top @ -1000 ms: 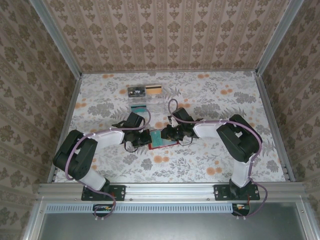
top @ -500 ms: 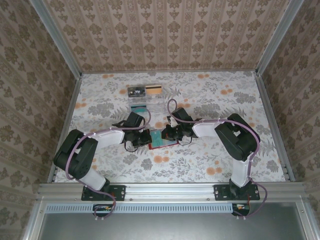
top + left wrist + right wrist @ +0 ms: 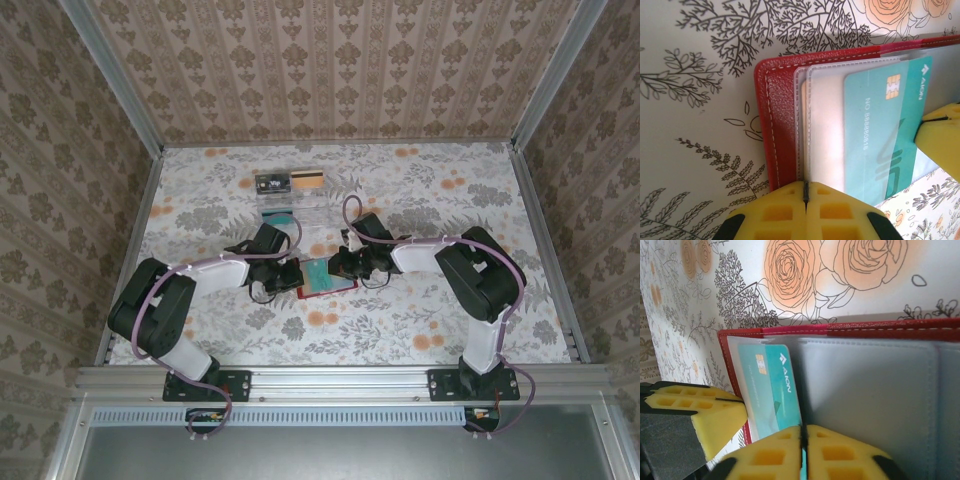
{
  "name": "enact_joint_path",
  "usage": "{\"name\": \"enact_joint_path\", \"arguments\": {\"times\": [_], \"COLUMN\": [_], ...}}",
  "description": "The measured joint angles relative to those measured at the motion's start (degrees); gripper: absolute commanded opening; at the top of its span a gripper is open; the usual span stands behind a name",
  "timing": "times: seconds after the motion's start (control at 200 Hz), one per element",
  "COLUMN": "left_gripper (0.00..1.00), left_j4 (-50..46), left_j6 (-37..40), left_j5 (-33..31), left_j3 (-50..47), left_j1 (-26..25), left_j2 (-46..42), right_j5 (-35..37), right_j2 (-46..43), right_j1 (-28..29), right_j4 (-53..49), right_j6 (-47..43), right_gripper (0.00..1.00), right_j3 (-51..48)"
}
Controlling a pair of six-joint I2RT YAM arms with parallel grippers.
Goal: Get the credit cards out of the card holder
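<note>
Floral bench (image 3: 450, 200); red card holder (image 3: 780, 125), open flat at mid-bench, grey inner face up; left tool (image 3: 805, 200), pads closed together on the holder's left edge; right tool (image 3: 802, 445), pads pinched shut on teal chip card (image 3: 770, 385), partly out of its clear sleeve; loose cards (image 3: 290, 182), far side.

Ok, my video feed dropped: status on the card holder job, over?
Left jaws shut on card holder edge. Right jaws shut on teal card, partly inside its sleeve. Loose cards lie farther back, not blocking.
</note>
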Motion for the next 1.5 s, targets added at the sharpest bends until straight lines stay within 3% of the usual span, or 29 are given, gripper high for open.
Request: {"name": "enact_joint_path", "arguments": {"times": [0.185, 0.41, 0.6, 1.015, 1.125, 1.305, 1.355, 1.5], "left_gripper": [0.0, 0.0, 0.0, 0.0, 0.23, 0.78, 0.99, 1.0], "left_j4": [0.0, -0.2, -0.2, -0.8, -2.0, -3.3, -2.6, 1.4], "left_j6": [0.0, 0.0, 0.0, 0.7, 0.9, 0.6, 0.0, -1.6], "left_j5": [0.2, 0.2, 0.2, 0.3, 0.2, 1.8, 2.6, 5.2], "left_j3": [0.0, 0.2, 0.2, 0.7, 1.4, 2.9, 3.6, 5.2], "left_j1": [0.0, 0.0, 0.0, 0.0, 0.1, 0.8, 1.2, 2.1], "left_j2": [0.1, 0.1, 0.1, 0.3, 0.2, -3.5, -5.3, -9.7], "right_j5": [-1.4, -2.8, -3.3, -3.7, -3.8, -3.9, -3.9, -4.0], "right_j2": [0.6, 1.6, 1.0, -6.8, -9.1, -14.6, -16.3, -20.6], "right_j1": [0.3, 0.5, -0.7, -9.0, -9.6, -9.9, -9.9, -10.1], "right_j4": [1.3, 2.6, 3.6, 1.6, 0.2, -1.1, -1.1, -1.0], "right_j6": [0.1, 0.1, -1.0, -5.0, -5.4, -5.4, -5.3, -5.0], "right_gripper": [0.23, 0.03, 0.02, 0.0, 0.0, 0.0, 0.0, 0.0], "right_j3": [0.0, 0.1, -1.0, -6.8, -7.0, -7.0, -7.0, -7.0]}}
